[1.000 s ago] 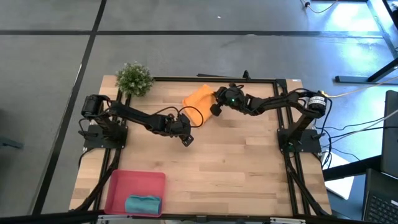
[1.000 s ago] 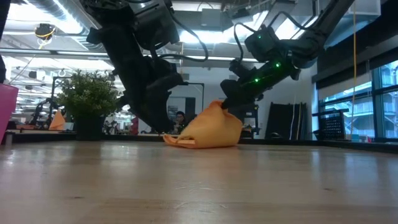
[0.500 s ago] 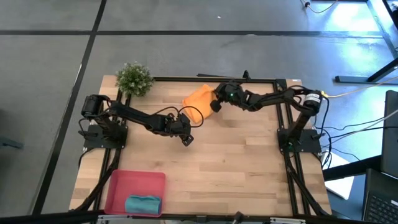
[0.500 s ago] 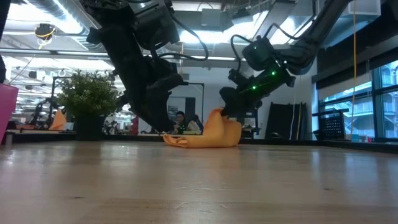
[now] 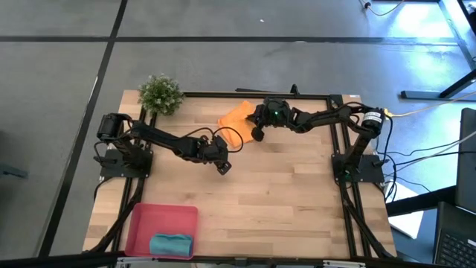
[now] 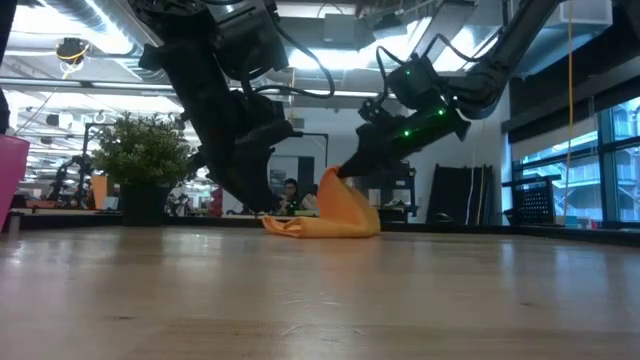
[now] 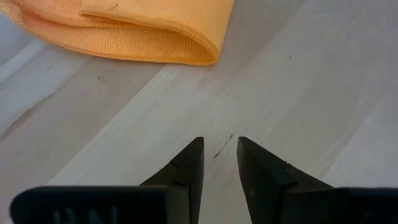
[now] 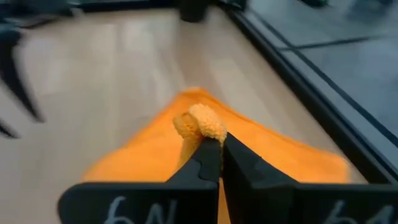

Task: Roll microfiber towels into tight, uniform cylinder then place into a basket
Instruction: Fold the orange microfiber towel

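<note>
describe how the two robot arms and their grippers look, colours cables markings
Both arms are dark, jointed, and stand on black bases. The left gripper has two black tapered fingers above a body with pale lettering. The right gripper has matching black fingers with similar lettering. Green lights glow on the right arm's wrist. A looped black cable runs by the left wrist.

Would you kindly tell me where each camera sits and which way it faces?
High: overhead, looking down; both arms, red tray.
Low: tabletop height, level; both arms descending.
Left wrist: left pincer above bare wood.
Right wrist: right pincer pinching the orange towel.
All four show the orange towel.
</note>
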You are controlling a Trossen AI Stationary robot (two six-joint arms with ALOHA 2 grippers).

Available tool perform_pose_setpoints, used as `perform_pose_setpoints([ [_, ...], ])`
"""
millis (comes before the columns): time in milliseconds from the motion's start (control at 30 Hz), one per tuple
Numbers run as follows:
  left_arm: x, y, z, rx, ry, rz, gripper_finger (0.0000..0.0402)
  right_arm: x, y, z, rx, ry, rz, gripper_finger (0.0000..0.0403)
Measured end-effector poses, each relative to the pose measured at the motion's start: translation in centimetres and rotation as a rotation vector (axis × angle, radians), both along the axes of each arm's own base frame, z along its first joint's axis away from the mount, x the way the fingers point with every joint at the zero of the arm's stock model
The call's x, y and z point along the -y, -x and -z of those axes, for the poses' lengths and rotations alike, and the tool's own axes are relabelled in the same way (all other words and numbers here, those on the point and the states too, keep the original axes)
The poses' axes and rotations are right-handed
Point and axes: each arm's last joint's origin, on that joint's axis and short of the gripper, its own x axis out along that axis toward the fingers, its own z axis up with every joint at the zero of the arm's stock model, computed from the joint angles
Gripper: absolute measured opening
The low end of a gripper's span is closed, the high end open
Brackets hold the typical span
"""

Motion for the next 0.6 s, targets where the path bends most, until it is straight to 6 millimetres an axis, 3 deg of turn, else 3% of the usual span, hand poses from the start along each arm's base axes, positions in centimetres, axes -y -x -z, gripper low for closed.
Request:
perform_pose_setpoints([
  [333,0.0,0.1,-0.1,-0.002,0.000,0.000,0.0089,-2.8,-1.5,-3.5,0.115,0.057,-0.270,0.0005],
  [433,0.1,0.3,-0.4,-0.008,-0.002,0.003,0.0089,-2.9,-1.1,-4.1,0.103,0.064,-0.255,0.0005],
  [600,0.4,0.5,-1.2,0.021,-0.015,0.005,0.0089,-1.9,-0.4,-2.8,-0.019,0.044,-0.116,0.0005],
])
